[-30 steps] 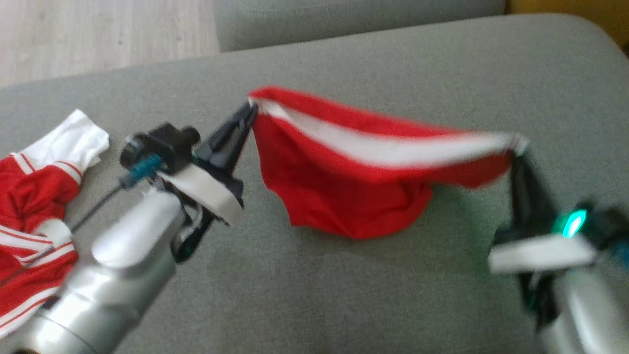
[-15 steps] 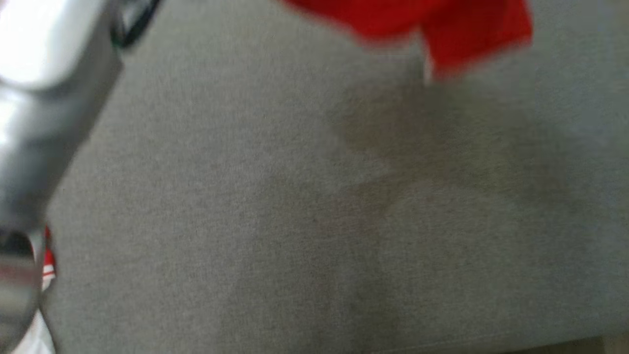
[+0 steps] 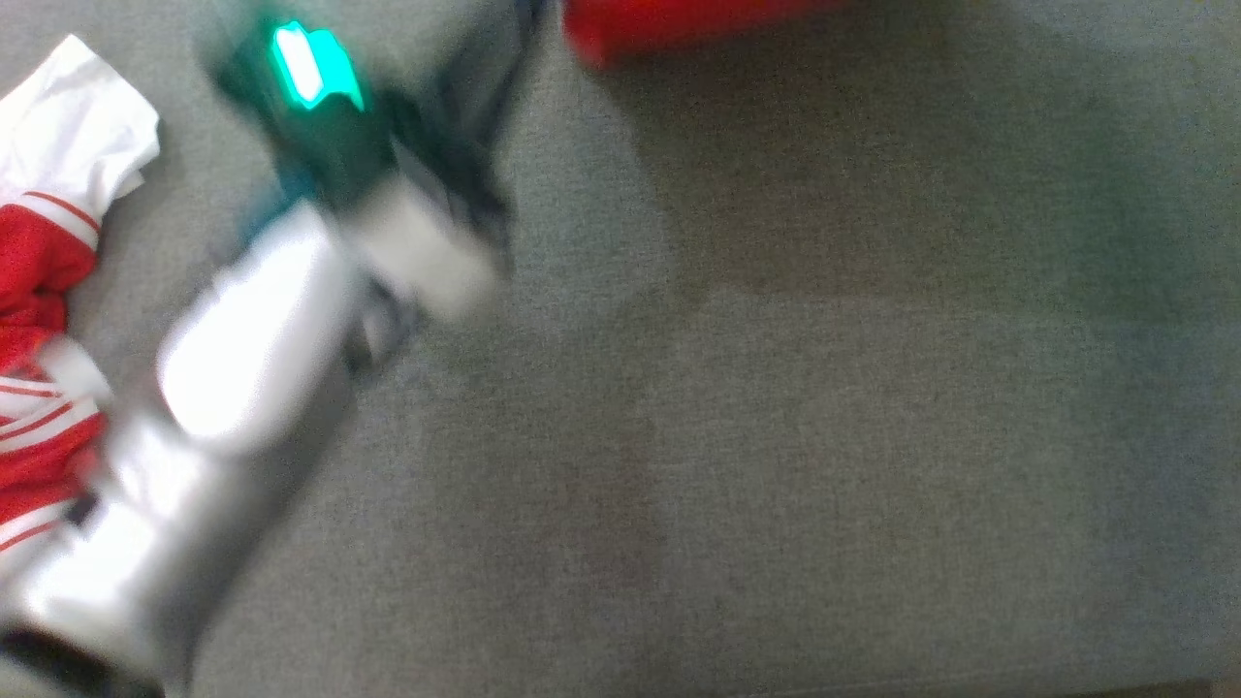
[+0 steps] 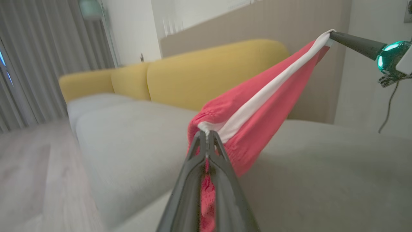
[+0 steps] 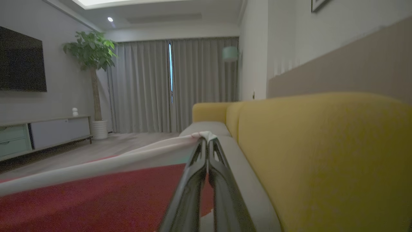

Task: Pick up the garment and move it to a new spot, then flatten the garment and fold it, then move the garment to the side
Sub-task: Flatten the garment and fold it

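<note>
The garment [image 4: 257, 106] is red with a white waistband, and it hangs stretched in the air above the grey sofa seat [image 3: 776, 436]. My left gripper [image 4: 206, 133] is shut on one end of the white band. My right gripper [image 4: 333, 33] is shut on the other end, higher up and farther off. In the right wrist view the right gripper [image 5: 206, 139] pinches the band, with the garment [image 5: 96, 193] spreading red to its left. The head view is blurred. It shows the left gripper [image 3: 533, 19] and its forearm at upper left, and the garment's [image 3: 679, 24] lower edge at the top.
A second red and white garment [image 3: 39, 291] lies crumpled at the seat's left edge, beside my left forearm. A yellow backrest [image 4: 209, 74] runs along the far side of the seat. Wooden floor [image 4: 29, 167] lies beyond the seat's end.
The head camera has swung, so the whole picture has shifted and the garment now sits at its top edge. Both grippers keep their hold on the waistband.
</note>
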Controlling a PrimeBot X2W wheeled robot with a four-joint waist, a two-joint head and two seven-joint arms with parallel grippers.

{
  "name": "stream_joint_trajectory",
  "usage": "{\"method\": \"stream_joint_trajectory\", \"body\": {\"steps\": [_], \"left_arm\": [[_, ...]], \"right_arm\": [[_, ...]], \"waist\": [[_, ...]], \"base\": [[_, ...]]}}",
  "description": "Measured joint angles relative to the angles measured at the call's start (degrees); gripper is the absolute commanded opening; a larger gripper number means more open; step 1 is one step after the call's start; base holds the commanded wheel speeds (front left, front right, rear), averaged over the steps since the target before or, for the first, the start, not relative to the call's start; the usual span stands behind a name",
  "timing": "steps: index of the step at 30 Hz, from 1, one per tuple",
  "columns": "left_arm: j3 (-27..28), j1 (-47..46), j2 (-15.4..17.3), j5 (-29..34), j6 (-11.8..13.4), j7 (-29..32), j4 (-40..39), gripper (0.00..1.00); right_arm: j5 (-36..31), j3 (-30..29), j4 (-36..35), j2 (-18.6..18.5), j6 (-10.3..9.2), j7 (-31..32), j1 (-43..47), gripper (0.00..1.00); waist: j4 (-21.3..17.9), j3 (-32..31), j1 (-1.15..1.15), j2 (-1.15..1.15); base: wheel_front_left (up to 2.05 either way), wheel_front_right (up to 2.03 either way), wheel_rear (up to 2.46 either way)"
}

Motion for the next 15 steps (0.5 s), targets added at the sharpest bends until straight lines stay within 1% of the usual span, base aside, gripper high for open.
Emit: {"method": "stream_joint_trajectory", "body": {"steps": [3, 6, 11, 15], "left_arm": [[-1.6, 10.6, 0.1, 0.0, -0.4, 0.0, -1.4, 0.0], [-2.1, 19.0, 0.5, 0.3, -0.4, 0.0, -3.1, 0.0], [-4.3, 29.4, 1.0, 2.2, -0.4, 0.0, -4.1, 0.0], [-5.9, 37.3, 2.5, 2.7, 0.5, 0.0, -4.1, 0.0]], "right_arm": [[1.7, -0.3, -2.0, 1.9, 0.0, 0.0, 12.0, 0.0], [3.9, -0.6, -3.6, 3.3, 0.0, 0.6, 21.9, 0.0], [5.2, -3.0, -8.7, 5.1, 0.0, 5.4, 35.2, 0.0], [7.9, -5.0, -14.2, 5.2, 0.0, 10.1, 45.7, 0.0]], "waist": [[0.2, -0.8, 0.01, 0.0], [0.3, -1.9, 0.0, 0.0], [0.0, -5.0, -0.01, 0.0], [-0.5, -8.2, -0.01, 0.0]], "base": [[0.0, 0.0, 0.0], [0.0, 0.0, 0.0], [0.0, 0.0, 0.0], [0.0, 0.0, 0.0]]}}
